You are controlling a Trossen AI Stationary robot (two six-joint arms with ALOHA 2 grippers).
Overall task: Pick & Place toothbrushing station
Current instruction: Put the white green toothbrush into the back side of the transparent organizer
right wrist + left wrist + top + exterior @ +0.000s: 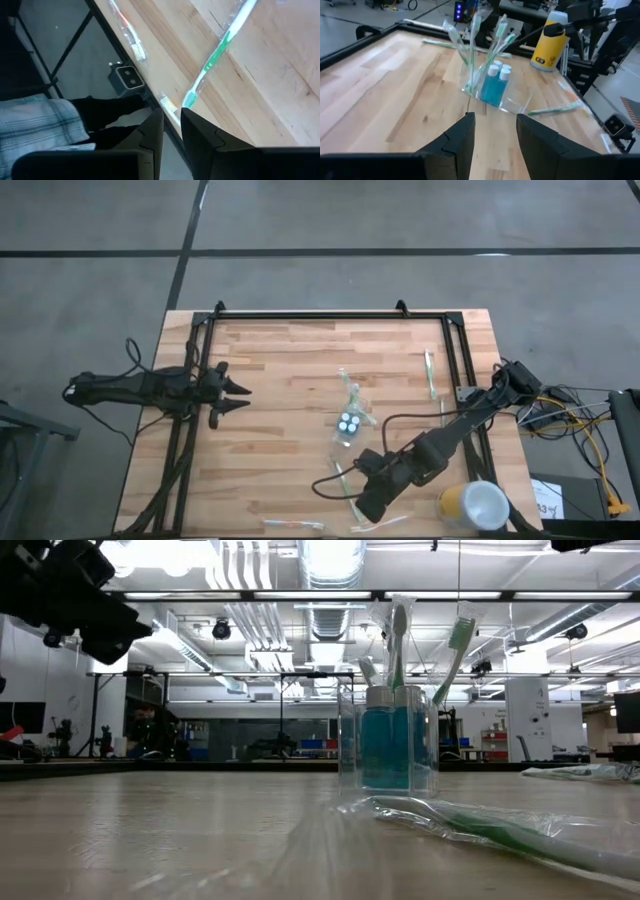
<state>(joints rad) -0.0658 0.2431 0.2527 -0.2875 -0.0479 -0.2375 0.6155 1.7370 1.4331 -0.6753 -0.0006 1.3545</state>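
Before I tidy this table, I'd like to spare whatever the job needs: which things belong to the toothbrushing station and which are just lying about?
Belong to the job:
- clear cup
- toothbrushes standing in it
- tubes with white caps
- wrapped toothbrushes on the wood, one near the right gripper

Just lying about:
- yellow container
- cables beside the table

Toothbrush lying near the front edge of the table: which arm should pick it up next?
Right. The right gripper hovers almost over that wrapped toothbrush, fingers nearly closed and empty. The left gripper waits open at the table's left side, far from it.
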